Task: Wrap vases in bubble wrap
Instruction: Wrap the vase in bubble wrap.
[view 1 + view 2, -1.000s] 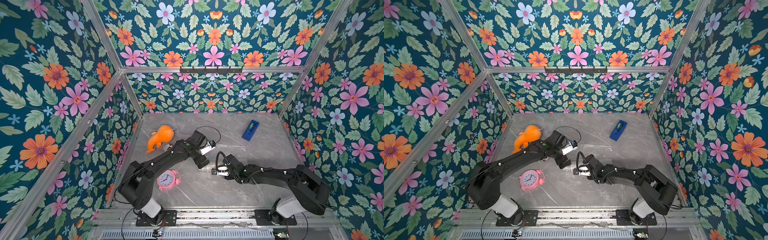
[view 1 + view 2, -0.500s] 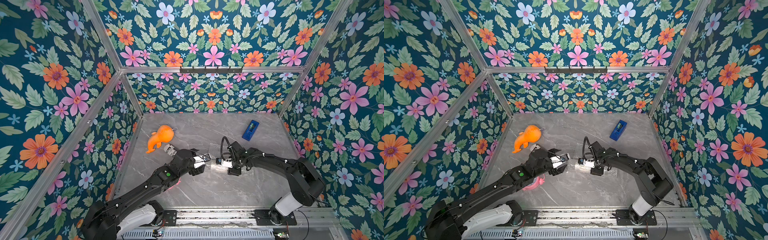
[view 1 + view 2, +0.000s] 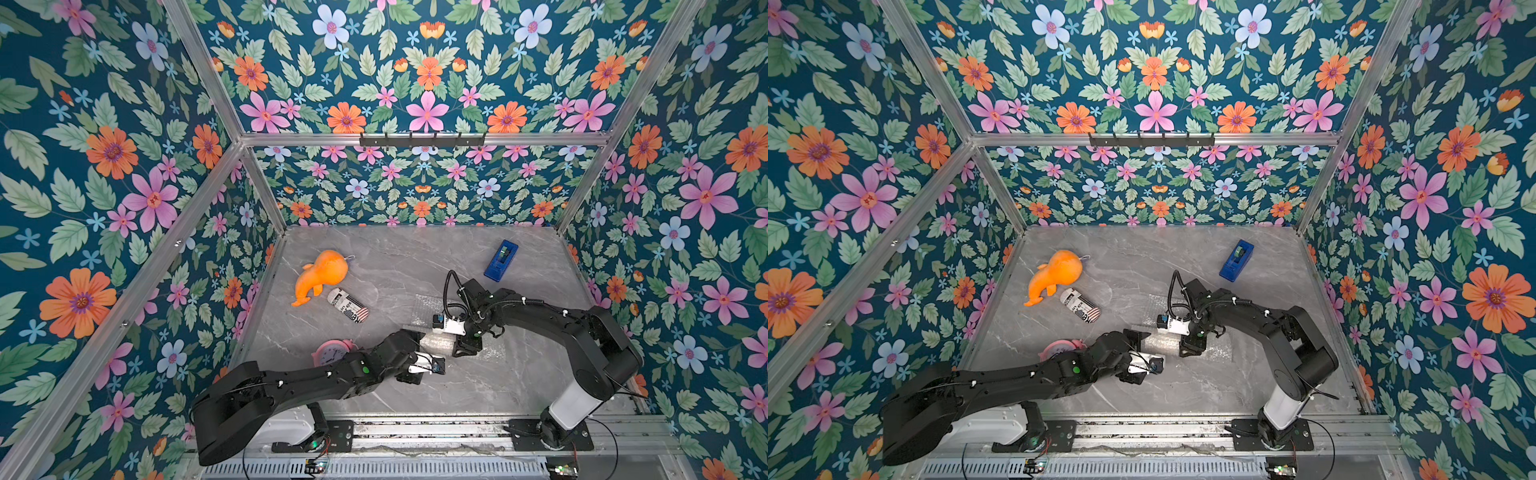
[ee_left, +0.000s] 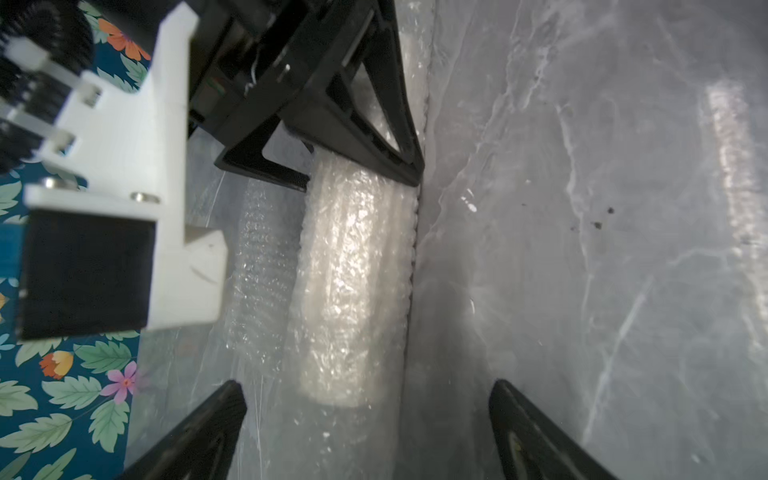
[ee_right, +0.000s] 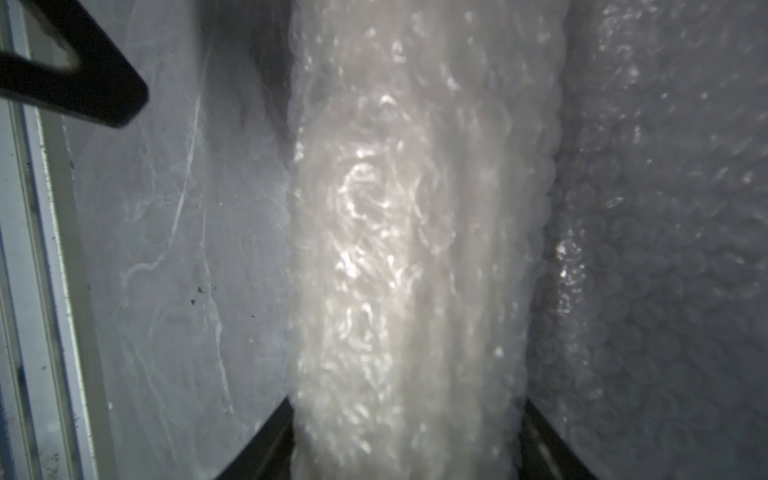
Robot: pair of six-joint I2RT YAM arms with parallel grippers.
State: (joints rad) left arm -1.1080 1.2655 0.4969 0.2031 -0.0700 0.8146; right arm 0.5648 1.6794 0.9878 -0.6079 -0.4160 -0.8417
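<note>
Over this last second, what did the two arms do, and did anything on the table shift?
The left gripper, jaws open, drew back from the middle toward the front edge of the table, uncovering the printed can and half-hiding the pink clock; it gripped nothing. The right gripper stayed shut on the bubble wrap rolled round the vase, barely shifting. Orange toy and blue dispenser: unmoved.

Left arm (image 3: 316, 376): reaching low from the near-left base toward centre, sharply bent at the elbow. Left gripper (image 4: 365, 388) points right, jaws wide apart, straddling the end of the bubble wrap (image 4: 353, 270) roll with a gap on each side. Right arm (image 3: 552, 316): from the near-right base, elbow raised, reaching left. Right gripper (image 5: 407, 415) faces down, jaws pressed against both flanks of the roll. The grippers are near each other, not touching.
</note>
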